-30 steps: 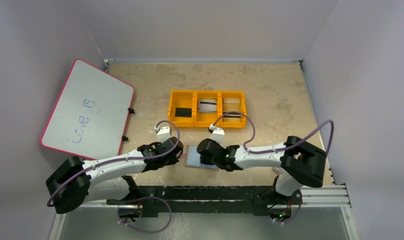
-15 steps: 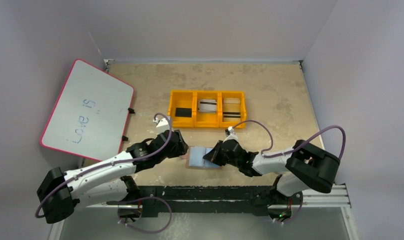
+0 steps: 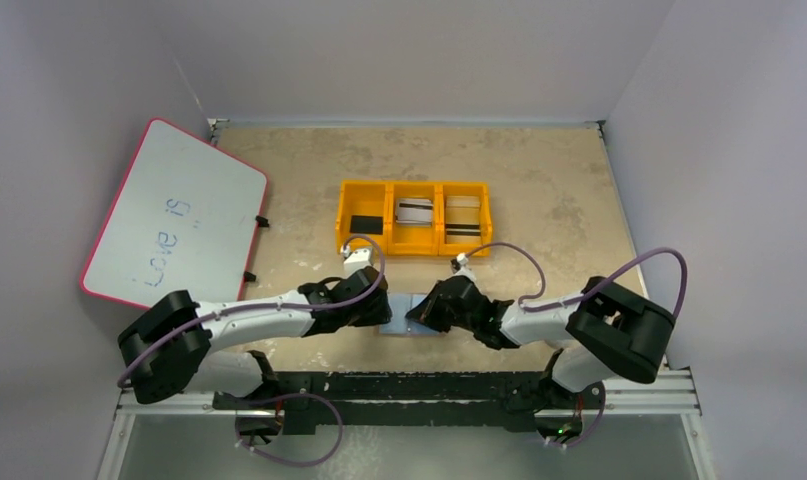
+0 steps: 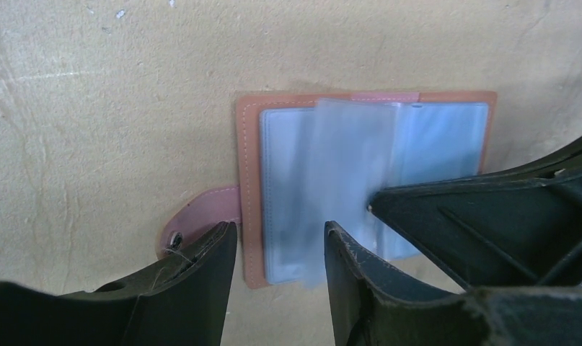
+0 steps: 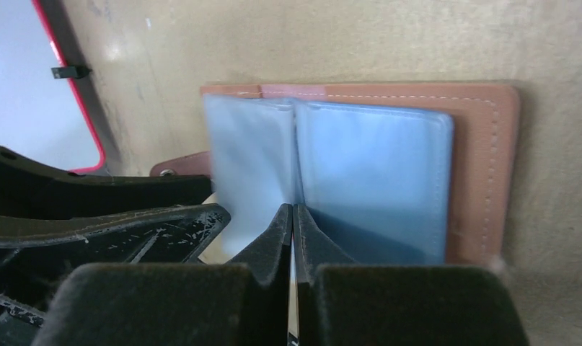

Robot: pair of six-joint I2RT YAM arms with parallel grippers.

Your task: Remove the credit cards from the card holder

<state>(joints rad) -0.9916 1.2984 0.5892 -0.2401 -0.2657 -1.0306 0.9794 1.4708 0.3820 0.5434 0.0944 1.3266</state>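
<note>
Open card holder point(image 4: 280, 158) on table point(image 3: 559, 180): right gripper point(image 5: 293, 210) pinches its upright pale-blue leaf, left gripper point(image 4: 279, 229) parted astride its edge; whiteboard point(image 3: 174, 220) reads "Love is".

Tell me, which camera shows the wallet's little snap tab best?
The left wrist view: the snap tab juts from the card holder, stud visible. The right wrist view shows only a small, partly hidden piece of it. From the top external view I cannot make it out.
</note>
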